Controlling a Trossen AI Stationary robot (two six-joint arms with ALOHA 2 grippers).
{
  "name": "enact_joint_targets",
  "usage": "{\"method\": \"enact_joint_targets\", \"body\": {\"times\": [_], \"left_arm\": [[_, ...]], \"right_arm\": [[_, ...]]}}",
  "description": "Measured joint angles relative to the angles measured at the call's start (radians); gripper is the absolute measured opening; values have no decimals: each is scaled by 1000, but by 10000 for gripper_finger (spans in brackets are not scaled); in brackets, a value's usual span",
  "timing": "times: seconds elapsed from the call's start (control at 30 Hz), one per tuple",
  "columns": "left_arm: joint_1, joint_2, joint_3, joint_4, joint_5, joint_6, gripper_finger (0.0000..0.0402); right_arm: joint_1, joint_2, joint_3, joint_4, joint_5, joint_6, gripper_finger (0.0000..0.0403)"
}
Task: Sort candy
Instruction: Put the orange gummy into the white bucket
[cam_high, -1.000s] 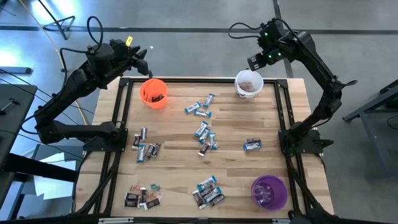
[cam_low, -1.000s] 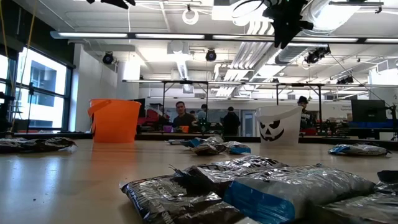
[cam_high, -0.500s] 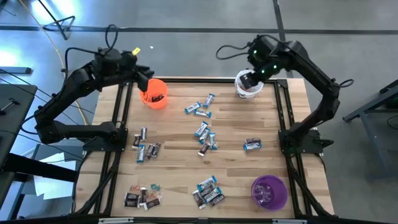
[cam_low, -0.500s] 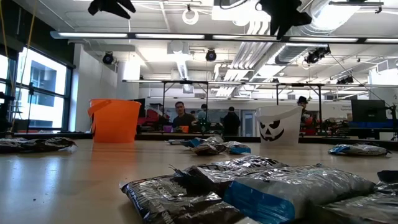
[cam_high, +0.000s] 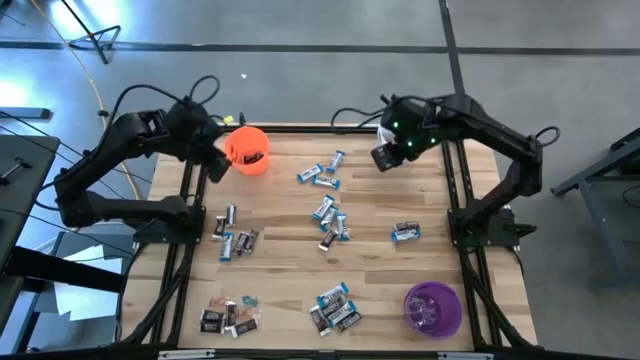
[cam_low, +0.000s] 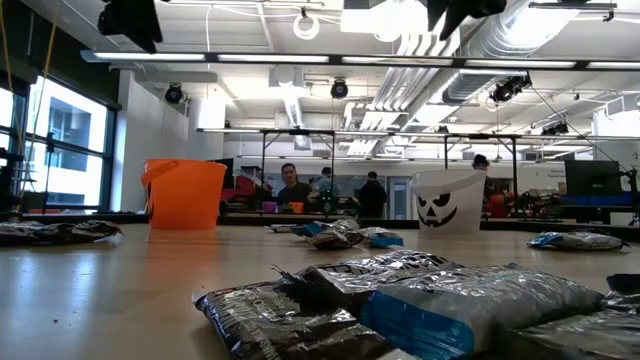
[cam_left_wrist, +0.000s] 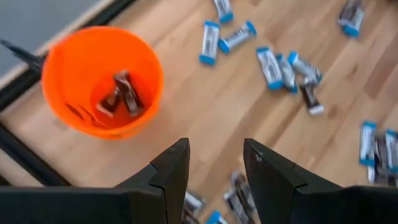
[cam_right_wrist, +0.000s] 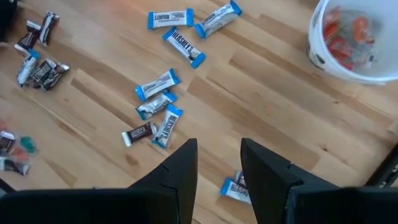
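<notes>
Candy lies scattered on the wooden table in small clusters: blue-and-white pieces (cam_high: 320, 176) at the far middle, more at the centre (cam_high: 330, 218), dark ones at the left (cam_high: 235, 240), and others near the front (cam_high: 335, 306). My left gripper (cam_left_wrist: 216, 165) hangs open and empty above the table, just left of the orange cup (cam_high: 247, 150), which holds dark candy (cam_left_wrist: 121, 93). My right gripper (cam_right_wrist: 217, 155) is open and empty, high over the far right of the table beside the white cup (cam_right_wrist: 354, 40), which holds reddish candy.
A purple cup (cam_high: 432, 308) stands at the near right corner. Black frame rails (cam_high: 190, 200) run along the table's left and right sides. In the low view, dark wrapped candy (cam_low: 400, 300) fills the foreground, and people show in the room behind.
My left gripper has come from beyond the far edge toward the near edge, sunk well down and tipped downward beside the orange cup. My right gripper has swung from behind the white cup toward the table's left and near side, out over the table. Neither opening has changed.
</notes>
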Motion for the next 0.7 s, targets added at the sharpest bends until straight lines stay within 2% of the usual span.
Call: {"method": "enact_joint_targets", "body": {"times": [0.13, 0.3, 0.7], "left_arm": [[-69, -9, 0, -22, 41, -41, 140], [-199, -18, -2, -45, 69, -196, 140], [-681, -22, -193, -10, 81, -855, 140]], "right_arm": [[61, 0, 0, 0, 22, 39, 117], [138, 0, 0, 0, 45, 36, 117], [335, 0, 0, 0, 42, -51, 117]]}}
